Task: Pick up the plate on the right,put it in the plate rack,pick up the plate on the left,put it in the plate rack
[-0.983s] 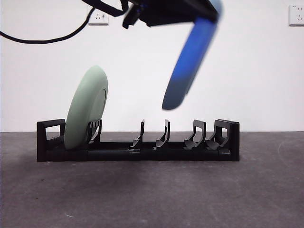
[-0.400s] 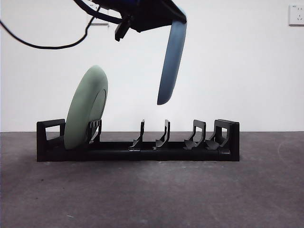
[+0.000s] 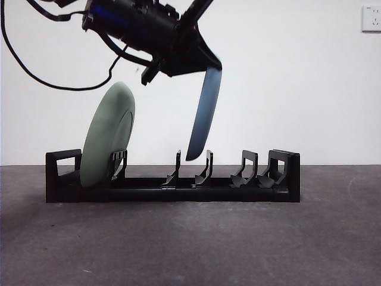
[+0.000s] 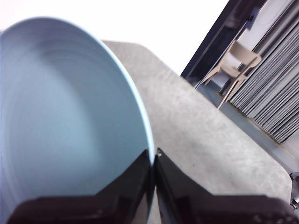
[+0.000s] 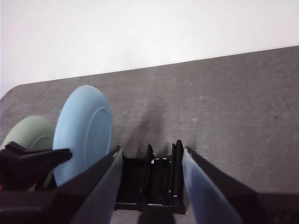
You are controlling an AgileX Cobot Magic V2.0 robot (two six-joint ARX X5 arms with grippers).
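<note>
In the front view the plate rack (image 3: 172, 193) stands on the dark table, with a pale green plate (image 3: 107, 137) leaning in its left-end slot. My left gripper (image 3: 205, 62) comes in from the upper left, shut on the rim of a blue plate (image 3: 203, 113). That plate hangs nearly upright, its lower edge level with the prong tops of the middle slot. The left wrist view shows the jaws (image 4: 154, 156) pinching the blue plate (image 4: 60, 107). My right gripper (image 5: 152, 151) is open and holds nothing, above the rack (image 5: 161, 186), with the blue plate (image 5: 84, 130) and green plate (image 5: 28, 130) in sight.
A black cable (image 3: 36, 77) loops down from the left arm against the white wall. A wall socket (image 3: 372, 18) sits at the top right. Past the table's edge stands a beige chair (image 4: 233, 60). Bare table lies in front of the rack.
The left gripper has swung the blue plate leftward and downward, turning it closer to upright. Its lower edge has dropped to the middle prongs. The green plate has not moved.
</note>
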